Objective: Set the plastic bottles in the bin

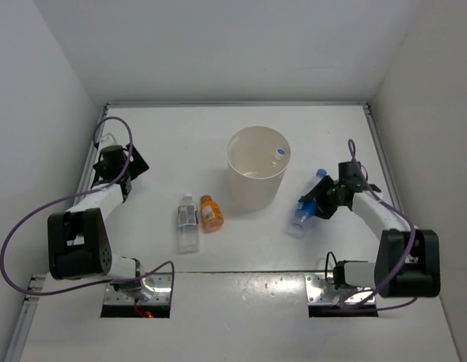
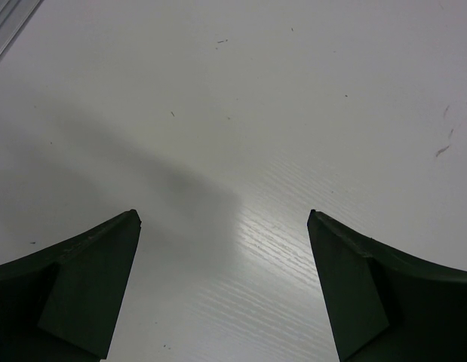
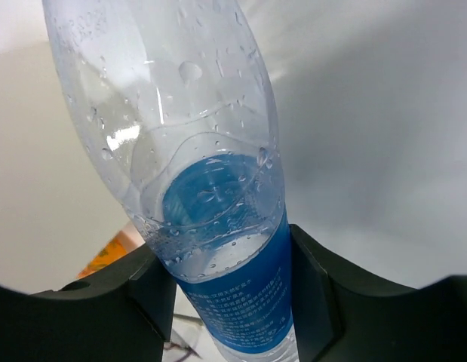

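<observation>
at rt pincer (image 3: 225, 253), blue-label bottle (image 3: 195, 136) clamped, orange bottle (image 3: 109, 253) mostly hidden

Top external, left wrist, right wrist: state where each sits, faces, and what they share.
Top external: high behind the robot, looking down on the white table; left arm, right arm show.
Left wrist: faces the tabletop; open left pincer shows.
Right wrist: right pincer shut on the clear blue-labelled plastic bottle.
Shared: top and right wrist show that bottle.
</observation>
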Robot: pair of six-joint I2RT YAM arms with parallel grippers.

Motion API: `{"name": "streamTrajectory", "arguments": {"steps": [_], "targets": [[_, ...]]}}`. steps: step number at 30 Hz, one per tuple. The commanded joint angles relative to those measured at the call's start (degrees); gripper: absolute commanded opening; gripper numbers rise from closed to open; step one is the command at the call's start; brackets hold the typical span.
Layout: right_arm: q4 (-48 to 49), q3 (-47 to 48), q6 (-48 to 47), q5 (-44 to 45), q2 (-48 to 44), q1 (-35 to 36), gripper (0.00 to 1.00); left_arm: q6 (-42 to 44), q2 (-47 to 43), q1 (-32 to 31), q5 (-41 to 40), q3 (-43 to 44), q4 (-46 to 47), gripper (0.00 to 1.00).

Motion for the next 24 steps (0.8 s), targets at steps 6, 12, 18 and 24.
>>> {"name": "streamTrajectory", "arguments": {"steps": [6,12,18,24], "targets": [[-15.1,27.7,-2.8,13.9,-14.4,-1.4,0.35,1.0,-1.8,0.6,1.1,-0.2,2.5,1.00],[1.0,31.7,-3.4,2.5,-16.3,1.4,0.17,1.5,-1.3,0.6,4.3,0.4,4.3,1.00],[10.3,37.8,-7.7,-0.7,-12.5,9.1,0.16,1.5,-0.8,0.6,5.7,0.4,4.3,1.00],[2.7,50.3,-18.1,8.7,-1.9,23.3,0.16,2.2,-0.8,0.6,6.9,0.4,5.0,1.00]]}}
